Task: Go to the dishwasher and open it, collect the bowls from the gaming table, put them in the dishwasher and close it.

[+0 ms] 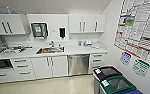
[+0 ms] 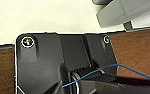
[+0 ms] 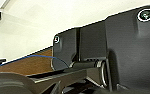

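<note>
Neither claw's opening can be told from the wrist views, and ahead the closed steel dishwasher (image 1: 78, 64) sits under the white counter (image 1: 76, 50) right of the sink (image 1: 50, 50), where two bins (image 1: 113, 81) nearby could snag an approaching base.

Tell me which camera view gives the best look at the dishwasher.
The head view. The dishwasher stands there face-on under the counter, to the right of the sink, with its steel door shut. The two wrist views look at the robot's own dark plates, pale floor and brown panelling, not at the appliance.
</note>
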Available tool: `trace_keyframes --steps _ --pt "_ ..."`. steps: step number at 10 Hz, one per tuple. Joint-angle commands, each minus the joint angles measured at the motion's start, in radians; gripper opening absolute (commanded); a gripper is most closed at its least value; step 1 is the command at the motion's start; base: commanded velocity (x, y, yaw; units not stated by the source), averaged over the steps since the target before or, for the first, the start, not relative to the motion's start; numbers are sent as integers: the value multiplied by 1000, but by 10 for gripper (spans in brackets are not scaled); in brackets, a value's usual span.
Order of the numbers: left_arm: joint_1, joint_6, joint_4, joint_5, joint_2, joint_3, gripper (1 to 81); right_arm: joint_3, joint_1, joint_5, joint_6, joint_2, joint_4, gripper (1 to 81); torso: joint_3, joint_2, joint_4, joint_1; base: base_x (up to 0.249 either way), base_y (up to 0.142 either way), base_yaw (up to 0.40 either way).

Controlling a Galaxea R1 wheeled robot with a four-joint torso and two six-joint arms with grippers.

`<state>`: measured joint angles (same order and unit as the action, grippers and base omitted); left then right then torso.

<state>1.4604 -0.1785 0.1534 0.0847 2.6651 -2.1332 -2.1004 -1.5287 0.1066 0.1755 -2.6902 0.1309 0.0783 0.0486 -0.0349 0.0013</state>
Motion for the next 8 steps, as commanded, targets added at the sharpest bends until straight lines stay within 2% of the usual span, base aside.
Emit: trace_keyframes --steps 1,8 --pt "-47 2 6 -49 -19 18 811 25 48 -48 -5 16 18 811 0 0 0 0 0 0 0" --pt "-47 2 6 -49 -17 18 811 22 47 -48 -5 14 18 811 0 0 0 0 12 0 0"
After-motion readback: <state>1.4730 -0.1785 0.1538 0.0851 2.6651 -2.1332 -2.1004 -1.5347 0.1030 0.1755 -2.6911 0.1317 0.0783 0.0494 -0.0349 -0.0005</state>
